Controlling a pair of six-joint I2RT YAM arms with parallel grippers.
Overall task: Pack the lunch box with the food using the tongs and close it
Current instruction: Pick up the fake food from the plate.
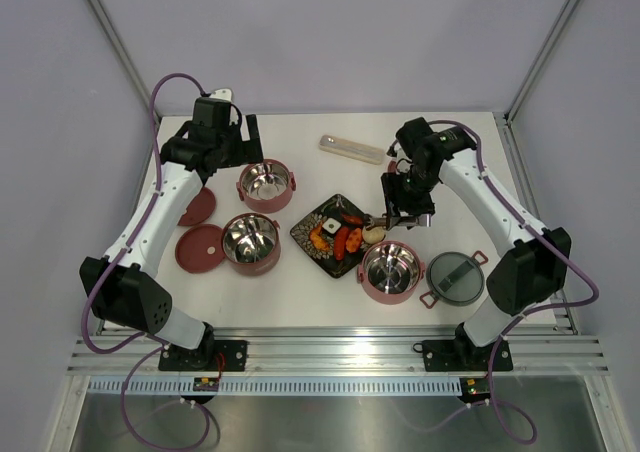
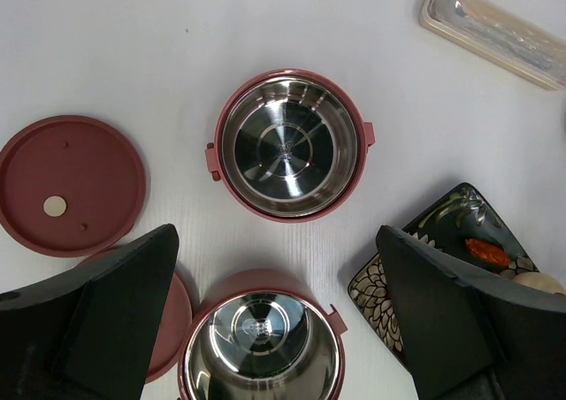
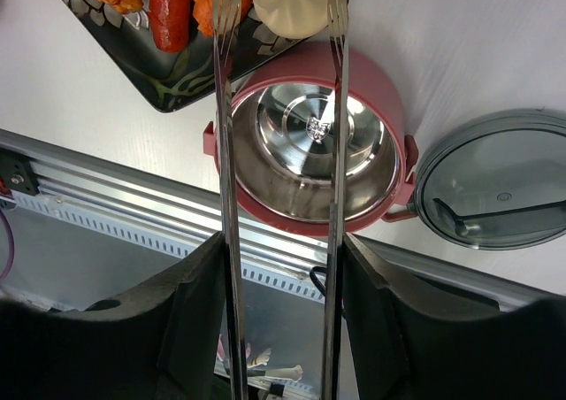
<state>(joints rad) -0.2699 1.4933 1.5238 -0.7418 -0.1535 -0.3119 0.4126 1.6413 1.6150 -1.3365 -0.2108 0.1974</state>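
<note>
My work surface is a flat white table (image 1: 300, 162), enclosed by pale lavender walls (image 1: 330, 42). Near its middle lies a black square plate with a flower pattern (image 1: 336, 265), set corner-on to my side. A small white square (image 1: 327, 223) rests on it. A long translucent oblong case (image 1: 352, 149) lies well apart from the plate, toward the far edge, slightly slanted. A ribbed aluminium rail (image 1: 340, 357) borders the near edge — I also see it in the right wrist view.
</note>
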